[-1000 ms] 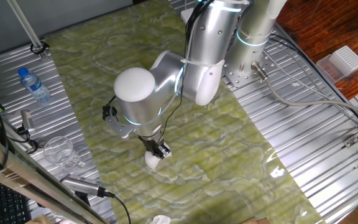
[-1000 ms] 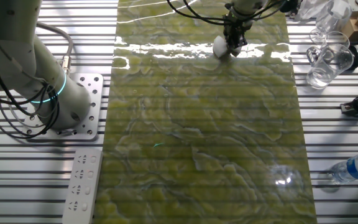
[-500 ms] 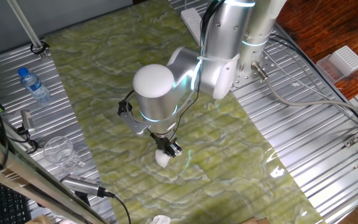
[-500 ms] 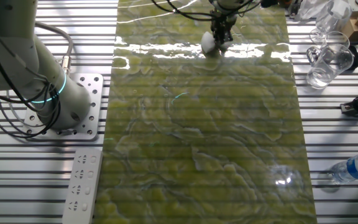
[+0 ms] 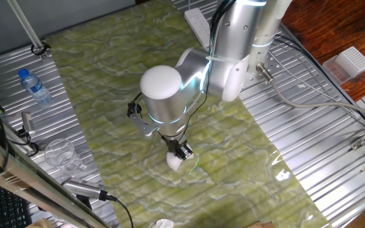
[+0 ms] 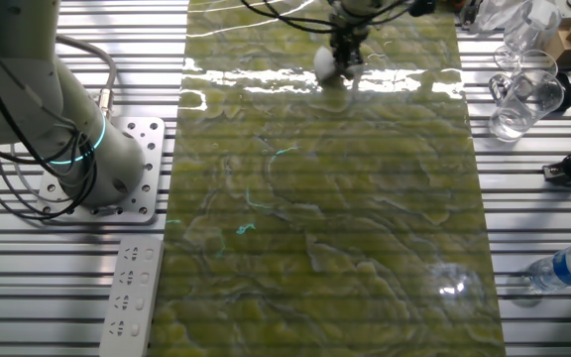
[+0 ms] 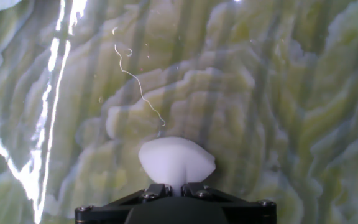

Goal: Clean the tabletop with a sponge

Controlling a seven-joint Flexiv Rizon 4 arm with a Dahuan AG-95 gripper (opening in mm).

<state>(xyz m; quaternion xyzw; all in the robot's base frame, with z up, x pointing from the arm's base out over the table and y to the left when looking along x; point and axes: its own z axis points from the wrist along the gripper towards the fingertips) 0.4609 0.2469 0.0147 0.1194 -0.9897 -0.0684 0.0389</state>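
While pinching the sponge (image 7: 176, 160) between gripper (image 7: 176, 185) fingers (pressed on the tabletop (image 5: 106, 82)): mid-wipe, probably; next, keep pressure, sweep across unwiped stretches.

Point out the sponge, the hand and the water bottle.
sponge (image 7: 176, 159): hand view, middle of its white bulging face.
hand (image 5: 183, 152): one fixed view, between the fingertips.
water bottle (image 5: 35, 88): one fixed view, middle of its clear body.
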